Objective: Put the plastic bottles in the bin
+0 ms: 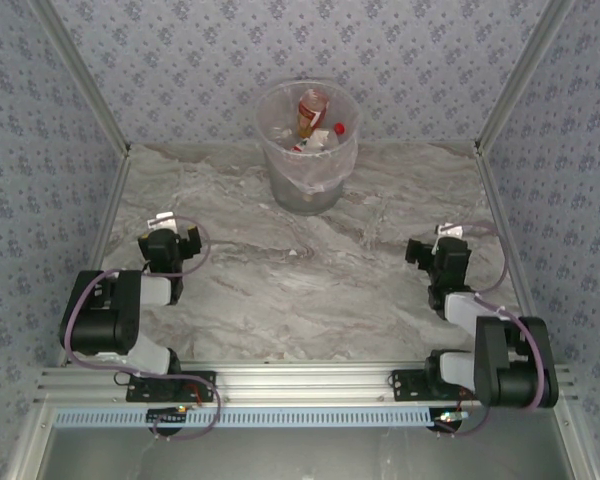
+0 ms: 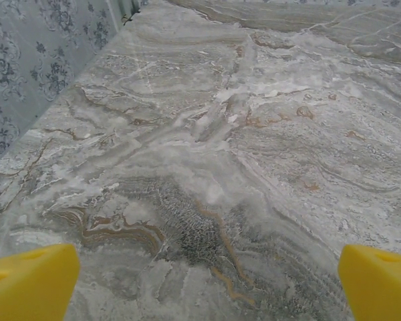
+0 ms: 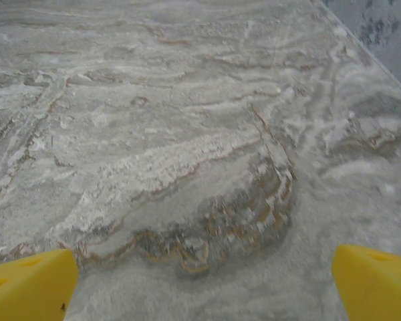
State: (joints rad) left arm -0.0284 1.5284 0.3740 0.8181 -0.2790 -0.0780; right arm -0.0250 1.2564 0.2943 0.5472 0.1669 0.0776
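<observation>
Left arm [image 1: 110, 320] and right arm [image 1: 510, 360] sit well apart over the surface [image 1: 310, 270], jaws on both wide, holding nothing. Bottles [image 1: 311, 110] lie inside the bin [image 1: 300, 190], standing upright at the far edge, centre.

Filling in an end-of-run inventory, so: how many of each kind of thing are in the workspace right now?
Bin: 1
Plastic bottles in the bin: at least 2, pile too jumbled for more
Tools: 2, left tool and right tool, both open
Total: at least 5
</observation>
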